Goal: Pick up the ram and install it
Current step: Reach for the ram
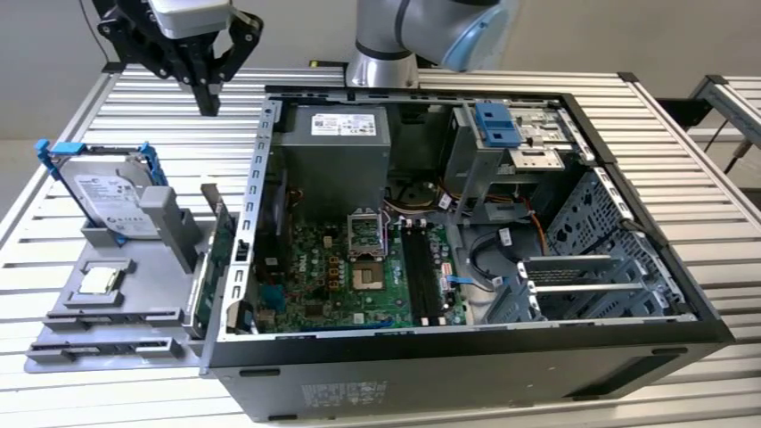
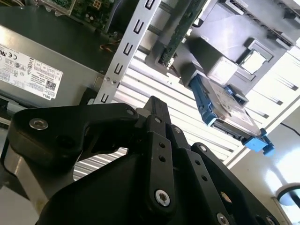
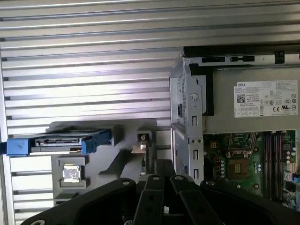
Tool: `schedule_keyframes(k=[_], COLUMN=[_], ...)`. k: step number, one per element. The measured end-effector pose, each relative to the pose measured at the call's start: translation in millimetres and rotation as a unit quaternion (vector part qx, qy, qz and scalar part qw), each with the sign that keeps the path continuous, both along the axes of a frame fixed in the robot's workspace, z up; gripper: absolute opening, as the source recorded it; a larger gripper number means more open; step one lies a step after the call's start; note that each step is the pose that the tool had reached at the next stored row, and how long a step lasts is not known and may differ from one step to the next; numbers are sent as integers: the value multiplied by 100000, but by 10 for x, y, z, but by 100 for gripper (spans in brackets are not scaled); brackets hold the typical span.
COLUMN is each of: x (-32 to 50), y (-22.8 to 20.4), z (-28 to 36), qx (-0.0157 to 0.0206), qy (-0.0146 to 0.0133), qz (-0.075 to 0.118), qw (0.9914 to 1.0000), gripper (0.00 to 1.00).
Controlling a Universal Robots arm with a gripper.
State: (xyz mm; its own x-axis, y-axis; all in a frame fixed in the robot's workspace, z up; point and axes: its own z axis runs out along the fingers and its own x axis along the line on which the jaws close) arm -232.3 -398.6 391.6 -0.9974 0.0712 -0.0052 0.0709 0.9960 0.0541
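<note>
Silver slatted table [image 1: 71, 116] bears an open computer case [image 1: 476, 343]; the pincer [image 1: 210, 105], pressed together, hangs over bare slats.

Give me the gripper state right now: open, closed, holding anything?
Gripper: closed, holding nothing.

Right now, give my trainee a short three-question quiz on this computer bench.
1. True or false: the gripper hangs inside the computer case.
2. Where does the hard drive stand? A) in the grey holder on the table; B) inside the case; C) in the gripper.
3. Fill in: the hard drive's bracket is coloured ____.
Key: 1 false, it hangs above the table, outside the case; 2 A; 3 blue.
</note>
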Motion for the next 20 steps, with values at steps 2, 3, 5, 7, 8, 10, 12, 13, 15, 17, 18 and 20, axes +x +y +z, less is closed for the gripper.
schedule_keyframes(k=[2, 3, 5, 7, 8, 10, 12, 13, 15, 17, 18, 20], x=[-47, -74, -125, -176, -203, -259, -316, -344, -398, -453, -480, -533], y=[0, 0, 0, 0, 0, 0, 0, 0, 0, 0, 0, 0], z=[0, 0, 0, 0, 0, 0, 0, 1, 0, 0, 0, 0], qx=[16, 25, 38, 48, 56, 71, 89, 91, 98, 109, 116, 121], qy=[5, 2, 2, 2, 1, 0, 2, 5, 5, 3, 0, 1], qz=[5, 1, 1, -2, 2, 4, 0, -1, -2, 2, 3, 0], qw=[100000, 100000, 100000, 100000, 100000, 100000, 100000, 100000, 100000, 100000, 100000, 100000], gripper=[0, 0, 0, 0, 0, 0, 0, 0, 0, 0, 0, 0])
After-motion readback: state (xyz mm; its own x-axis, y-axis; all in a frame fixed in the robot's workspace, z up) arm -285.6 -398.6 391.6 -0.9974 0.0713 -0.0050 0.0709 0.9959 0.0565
